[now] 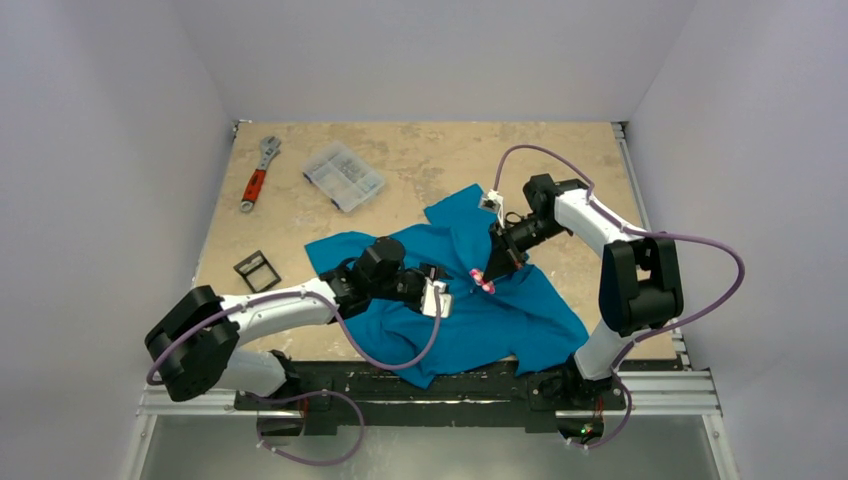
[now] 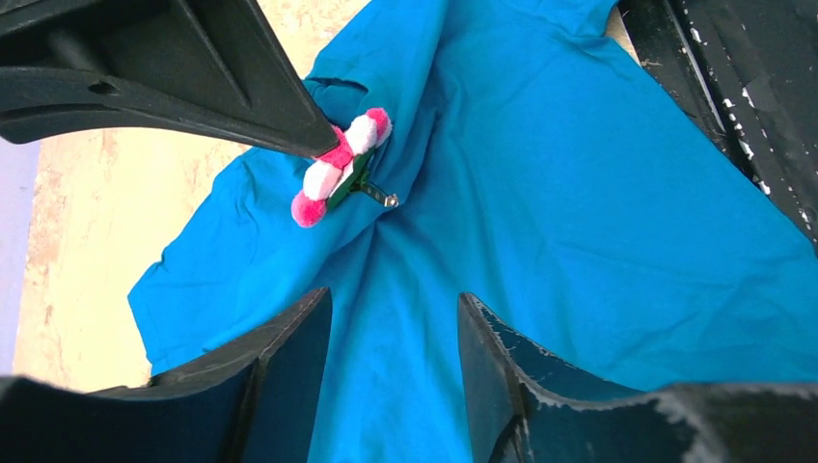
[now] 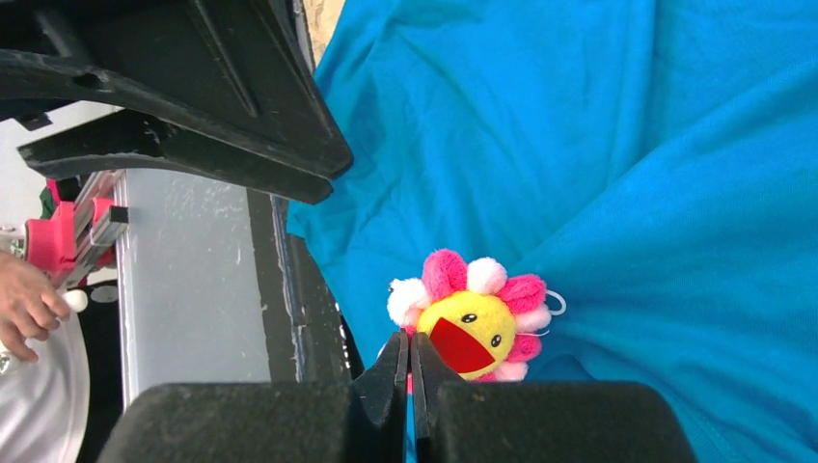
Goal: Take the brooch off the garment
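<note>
The teal-blue garment (image 1: 520, 310) lies rumpled across the near middle of the table. The brooch (image 1: 482, 281), a plush flower with pink and white petals round a yellow face, sits on the cloth near its centre. My right gripper (image 3: 410, 338) is shut with its tips pinching the brooch (image 3: 477, 323) at its lower left edge. In the left wrist view one of its fingers (image 2: 241, 96) rests against the brooch (image 2: 342, 164), and a metal pin shows behind the flower. My left gripper (image 2: 394, 299) stands half open just left of the brooch, nothing between its fingers.
A red-handled wrench (image 1: 258, 172) and a clear plastic box (image 1: 343, 175) lie at the far left. A small black square frame (image 1: 256, 269) sits left of the shirt. The black table rail (image 3: 289, 289) runs close by, and a person's hand (image 3: 24, 304) shows beyond it.
</note>
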